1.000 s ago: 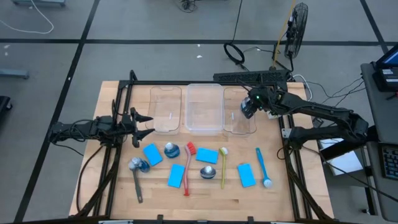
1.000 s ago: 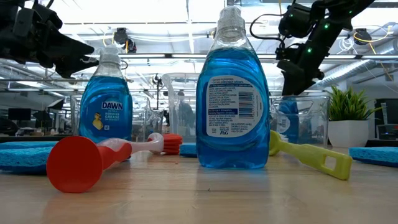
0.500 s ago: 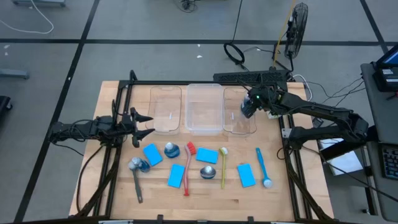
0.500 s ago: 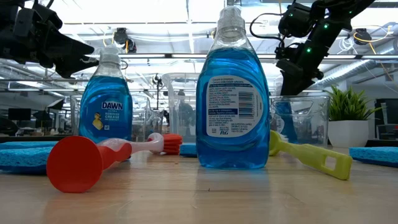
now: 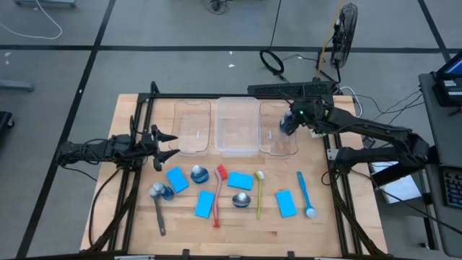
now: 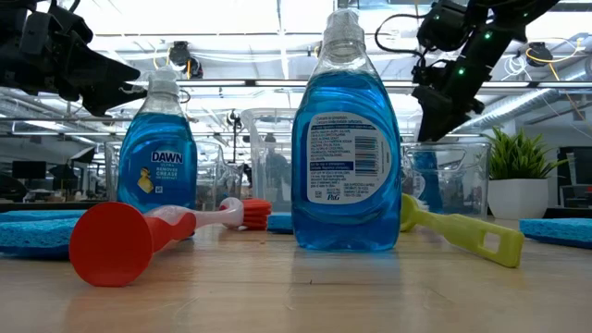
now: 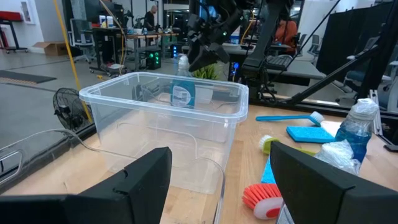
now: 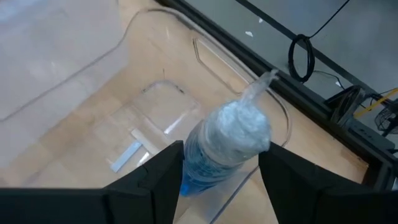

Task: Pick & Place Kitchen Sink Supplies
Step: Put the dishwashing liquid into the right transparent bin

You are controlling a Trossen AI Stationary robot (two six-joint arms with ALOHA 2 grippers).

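Right gripper [image 5: 286, 127] hangs above the clear plastic bin [image 5: 277, 148] at the worktop's [image 5: 238, 235] one o'clock, fingers parted astride an upright blue bottle with silvery top [image 8: 221, 146] inside it. Left gripper [image 5: 170, 145] waits spread apart at nine o'clock.

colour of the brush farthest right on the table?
Blue brush, white bristle end; high view shows it best.

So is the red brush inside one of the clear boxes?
No, the red brush lies flat on the wooden table among the sponges, in front of the clear boxes.
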